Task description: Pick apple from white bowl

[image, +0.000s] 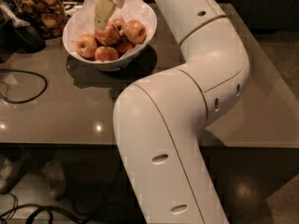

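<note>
Looking down past the bulky white arm (pixel 187 101), found the tool (pixel 105 14) at the top edge of the view, set low in the white bowl (pixel 112 65) and right over the apple (pixel 110 34); could not tell whether wide, narrow or gripping. Saw the apple on top of the heap, among several other apples, inside the bowl on crinkled white paper (pixel 142 9). Noted the bowl on the grey tabletop (pixel 70 111), a glass jar (pixel 39 10) of brown snacks just beside it to the left, and a black cable (pixel 45 83) near the left edge.
</note>
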You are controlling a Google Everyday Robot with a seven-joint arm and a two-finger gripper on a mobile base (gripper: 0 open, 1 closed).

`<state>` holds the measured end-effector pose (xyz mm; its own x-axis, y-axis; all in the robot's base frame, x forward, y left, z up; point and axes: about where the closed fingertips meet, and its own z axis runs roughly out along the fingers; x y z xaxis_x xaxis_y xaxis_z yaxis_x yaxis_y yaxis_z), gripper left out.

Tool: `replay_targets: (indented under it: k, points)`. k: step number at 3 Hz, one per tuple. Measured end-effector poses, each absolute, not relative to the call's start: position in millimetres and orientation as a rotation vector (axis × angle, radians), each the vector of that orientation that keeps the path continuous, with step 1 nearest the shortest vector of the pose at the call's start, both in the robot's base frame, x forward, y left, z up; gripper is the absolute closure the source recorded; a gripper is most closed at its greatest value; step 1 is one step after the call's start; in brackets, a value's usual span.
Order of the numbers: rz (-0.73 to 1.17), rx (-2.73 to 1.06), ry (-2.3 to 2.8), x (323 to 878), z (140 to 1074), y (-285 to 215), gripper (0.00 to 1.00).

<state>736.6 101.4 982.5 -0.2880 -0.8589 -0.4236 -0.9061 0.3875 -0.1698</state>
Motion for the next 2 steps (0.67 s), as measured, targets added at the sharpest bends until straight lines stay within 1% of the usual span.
replay_targets:
  k: [2]
  points:
    - [0.175,-1.535,2.238,741,958,110,0.3]
